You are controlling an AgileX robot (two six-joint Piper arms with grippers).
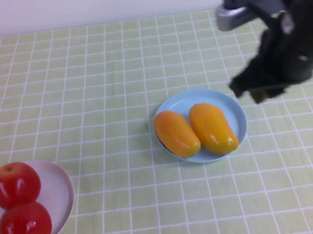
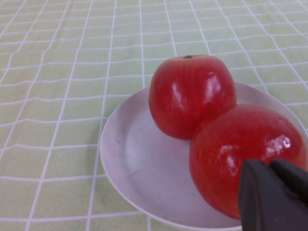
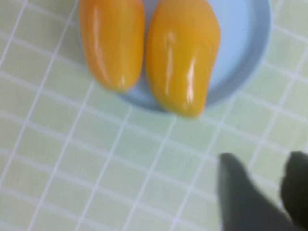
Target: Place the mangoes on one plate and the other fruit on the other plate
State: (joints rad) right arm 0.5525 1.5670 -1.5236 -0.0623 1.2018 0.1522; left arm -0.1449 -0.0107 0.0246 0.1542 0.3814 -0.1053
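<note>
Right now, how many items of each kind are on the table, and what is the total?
Mangoes: 2, on the blue plate
Apples: 2, on the white plate
Plates: 2
Total: 6

The work surface is a table [image 1: 85,91] covered with a pale green cloth printed with a white grid. Two plates rest directly on it, well apart. The light blue plate [image 1: 232,111] sits right of centre. The white plate [image 1: 60,187] (faintly lilac) sits at the near left corner, partly cut off by the high view's edge. The cloth lies flat around both rims.
</note>
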